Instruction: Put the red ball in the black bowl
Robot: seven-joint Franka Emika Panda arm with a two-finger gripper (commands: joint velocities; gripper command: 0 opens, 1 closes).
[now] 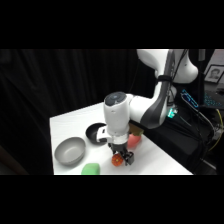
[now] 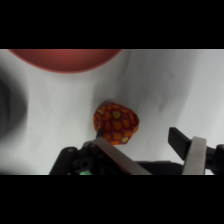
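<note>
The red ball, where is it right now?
In the side view the red ball sits on the white table near its front edge, directly under the gripper, right of the green object. In the wrist view it lies between the open jaws.

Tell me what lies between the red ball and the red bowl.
Only bare white table separates the red ball from the red bowl, seen in the wrist view.
</note>
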